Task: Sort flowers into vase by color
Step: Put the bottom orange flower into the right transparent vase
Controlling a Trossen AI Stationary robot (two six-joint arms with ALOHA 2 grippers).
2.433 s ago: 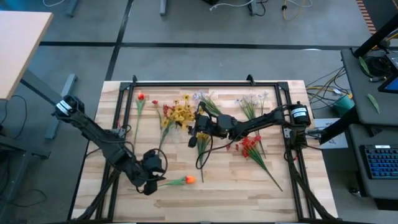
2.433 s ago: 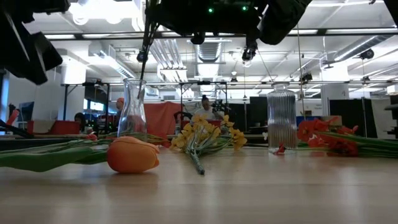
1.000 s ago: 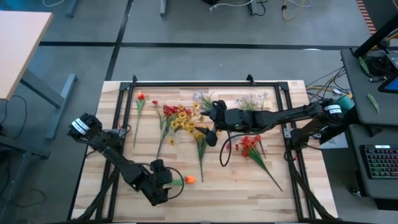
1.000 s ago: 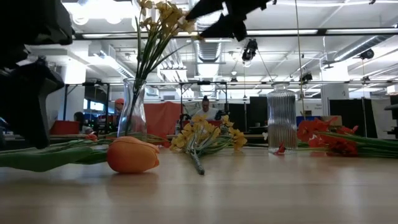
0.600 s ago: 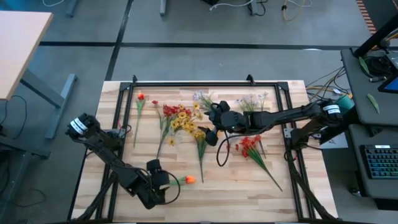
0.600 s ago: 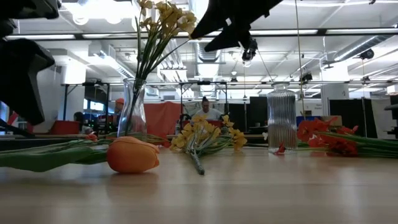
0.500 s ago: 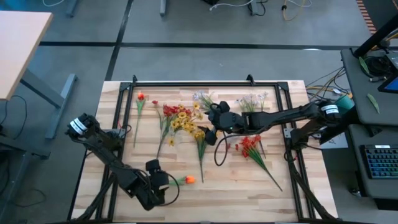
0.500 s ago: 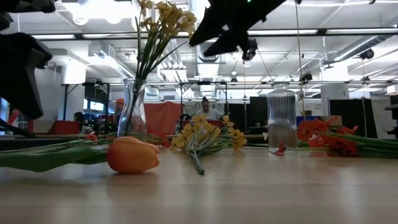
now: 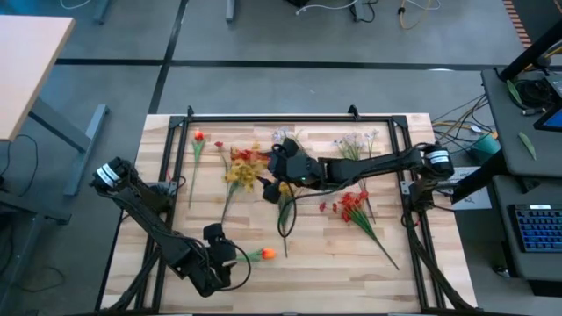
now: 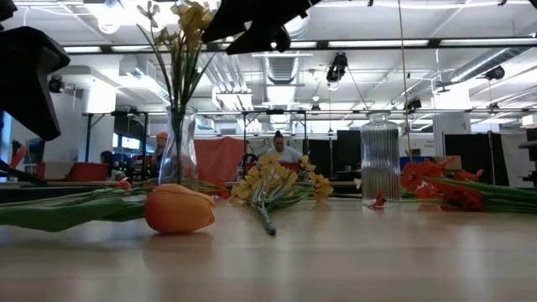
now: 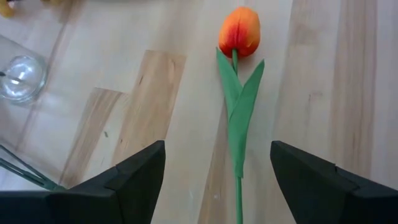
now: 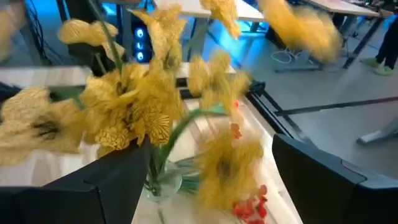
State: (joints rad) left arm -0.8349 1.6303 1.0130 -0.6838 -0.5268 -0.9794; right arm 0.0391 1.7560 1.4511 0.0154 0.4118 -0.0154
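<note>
An orange tulip lies flat on the table near the front edge, its green stalk running back between the fingers of my open left gripper, which hovers above it. A yellow spray stands with its stalks in a clear glass vase. My right gripper is open and high up beside its blossoms. More yellow flowers, red flowers and white flowers lie flat on the table. My right gripper stands level with the yellow spray's blossoms, which show blurred between its two spread fingers. I cannot tell whether a finger touches them.
A ribbed glass vase stands at the far right of the middle. A red tulip lies at the far left. A black frame runs around the table. Bare wood lies along the near right.
My right gripper has come back to about where it was, staying high. The yellow spray in the clear vase has swung from leaning right to standing about upright. My left gripper has come down a little above the orange tulip, which has not moved.
</note>
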